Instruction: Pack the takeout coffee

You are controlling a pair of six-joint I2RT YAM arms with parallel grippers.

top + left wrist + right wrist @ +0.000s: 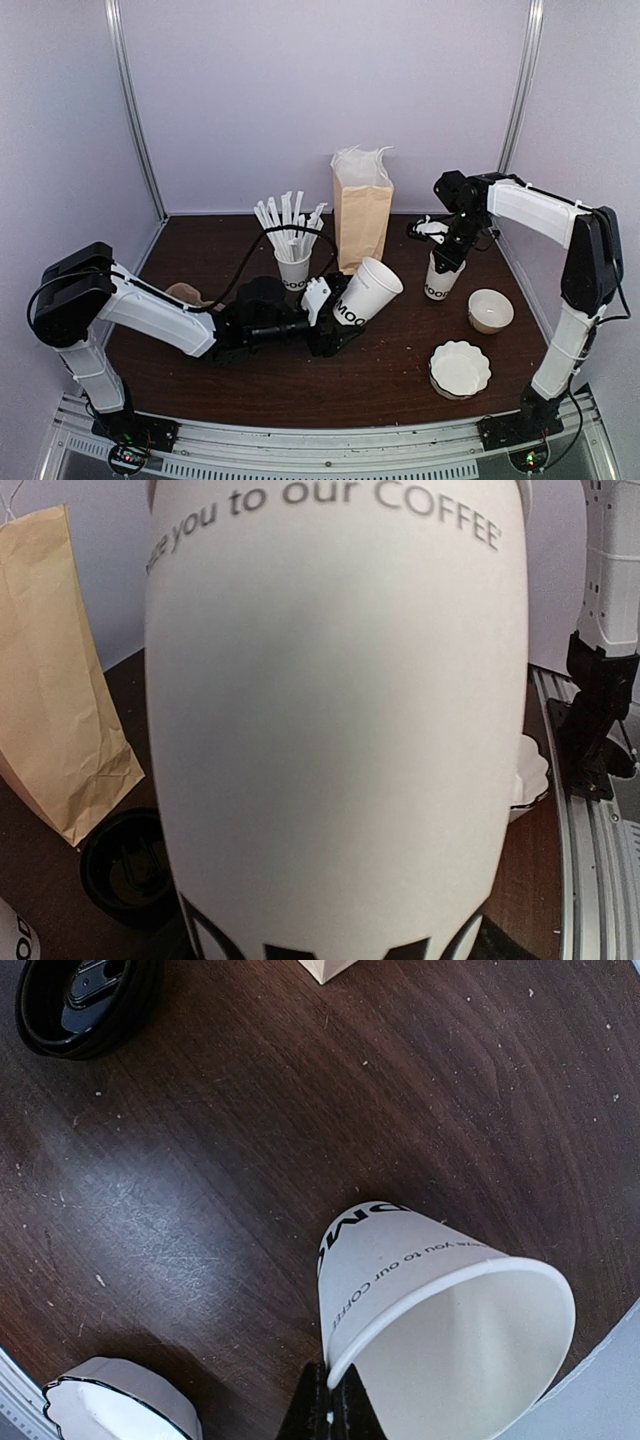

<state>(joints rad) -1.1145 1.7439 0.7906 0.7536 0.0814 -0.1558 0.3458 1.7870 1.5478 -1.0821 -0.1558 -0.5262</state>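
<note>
Two lidless white paper cups with black lettering show, so I cannot tell which one is the takeout coffee. My left gripper [325, 305] is around one cup [365, 292], holding it tilted above the table in front of the paper bag; that cup [335, 730] fills the left wrist view and hides the fingers. My right gripper [330, 1415] pinches the rim of the other cup [440, 1300], which stands at the right [440, 278]. A round black lid [80, 1000] lies loose on the table near the bag's foot, and the same lid [125, 865] appears in the left wrist view.
A brown paper bag [362, 215] stands open at the back centre. A white cup with white straws [293, 265] stands left of it. A small bowl [490, 310] and a white scalloped dish [460, 368] sit at the front right. Something tan [185, 293] lies behind the left arm.
</note>
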